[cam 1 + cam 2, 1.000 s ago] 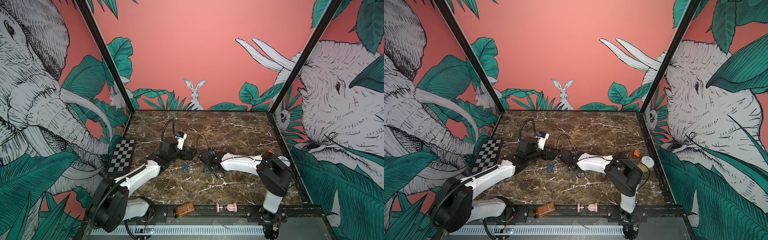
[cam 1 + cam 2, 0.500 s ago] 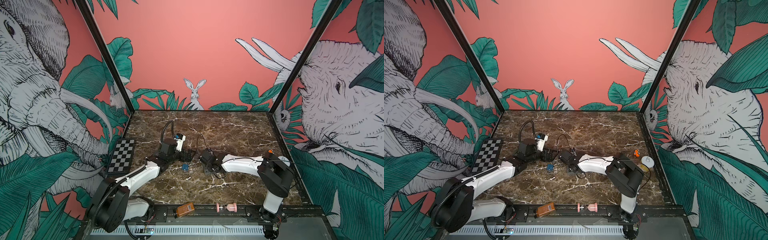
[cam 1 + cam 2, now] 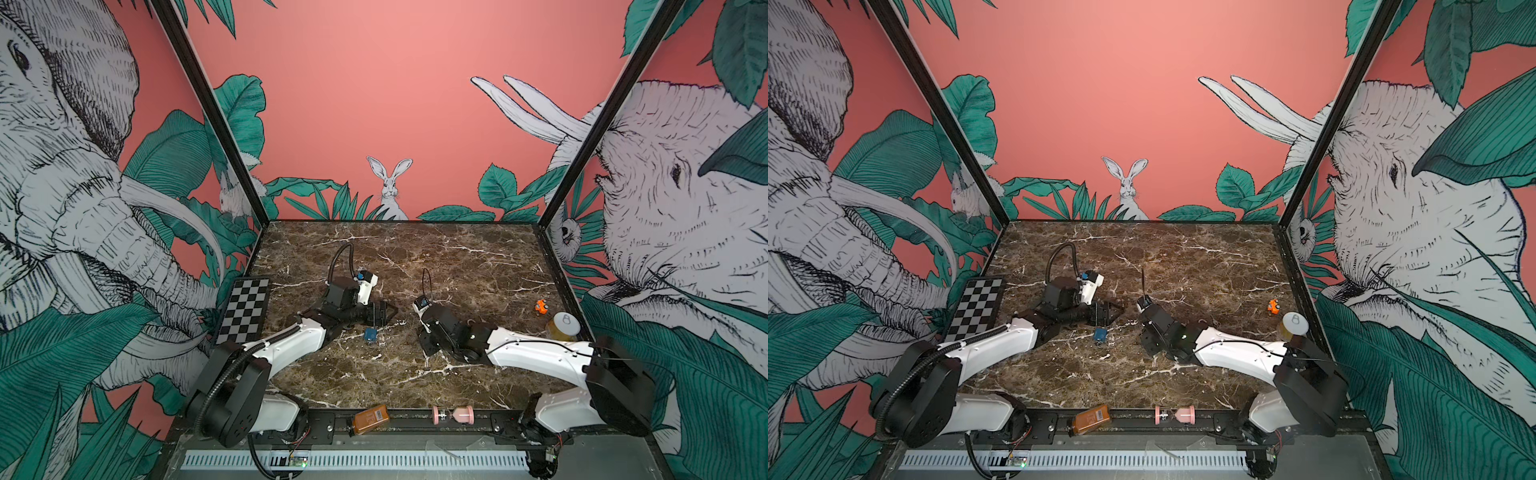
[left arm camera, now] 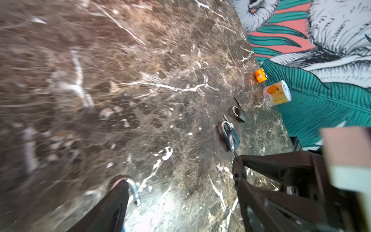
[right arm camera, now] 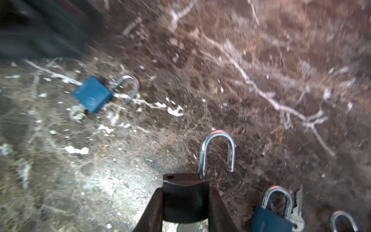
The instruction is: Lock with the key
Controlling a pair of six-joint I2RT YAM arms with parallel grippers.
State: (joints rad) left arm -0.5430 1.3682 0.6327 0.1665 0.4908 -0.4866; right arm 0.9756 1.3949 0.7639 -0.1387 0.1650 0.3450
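Moved: the right arm (image 3: 540, 355) has lifted its gripper, its elbow now toward the lower right in both top views, baring the can (image 3: 563, 328). The left arm (image 3: 291, 345) and the loose blue padlock (image 3: 370, 334) sit about as before.
Table (image 3: 457, 257): brown marble, filling the lower middle of both top views.
Right gripper (image 5: 184, 192): clamped on the body of the black padlock (image 5: 186, 180), at the lower middle of the right wrist view.
Left gripper (image 3: 384, 312): fingers spread wide with nothing between them; it is at the centre of the top views, just above the blue padlock.
Black padlock: shackle sprung open, one leg free of the body, pointing away from the fingers. The gripper hides it in the top views.
Blue padlock: flat on the marble, shackle open, key (image 5: 77, 114) at its base.
Second blue padlock (image 5: 269, 219): lower right of the right wrist view, a loose key (image 5: 297, 215) just beside it.
Orange toy (image 3: 540, 306): just above the can, by the right edge.
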